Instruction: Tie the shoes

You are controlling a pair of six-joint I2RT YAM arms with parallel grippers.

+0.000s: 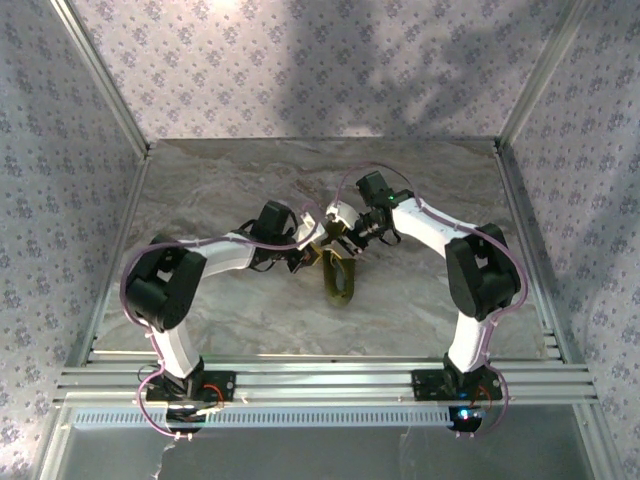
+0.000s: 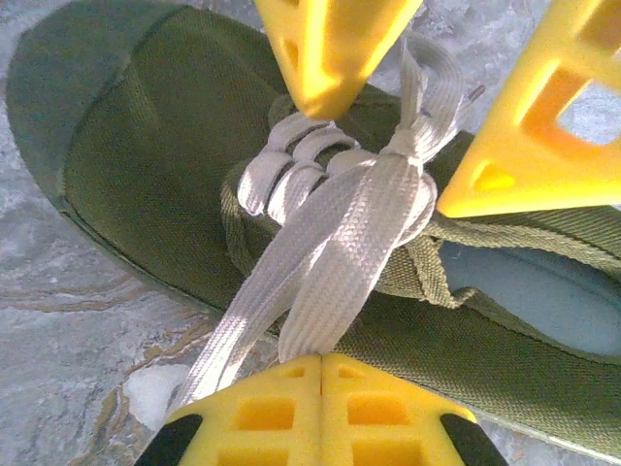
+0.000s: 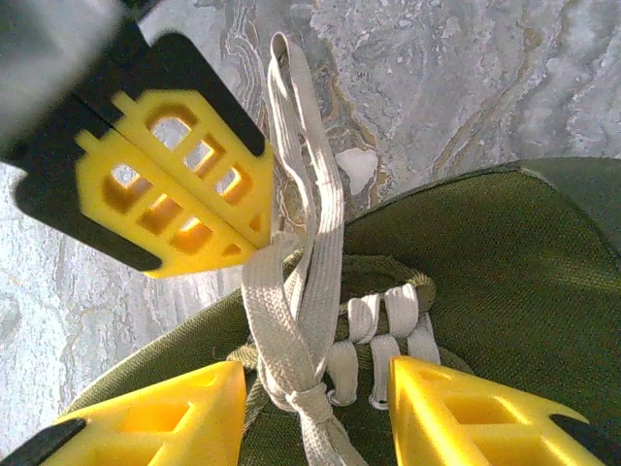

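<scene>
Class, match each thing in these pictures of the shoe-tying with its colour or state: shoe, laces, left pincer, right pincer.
Column one: 1 shoe; 2 laces; 3 left pincer; 4 right pincer.
Column two: a open, astride the laces; b olive green; c whitish; d shut on the laces.
Pairs: 1-b; 2-c; 3-d; 4-a.

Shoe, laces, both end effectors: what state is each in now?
shoe: sole down on the table, bow not yet tied.
laces: knotted once, a doubled strand running into the left end effector.
left end effector: shut on the laces.
right end effector: open, straddling the laces.
</scene>
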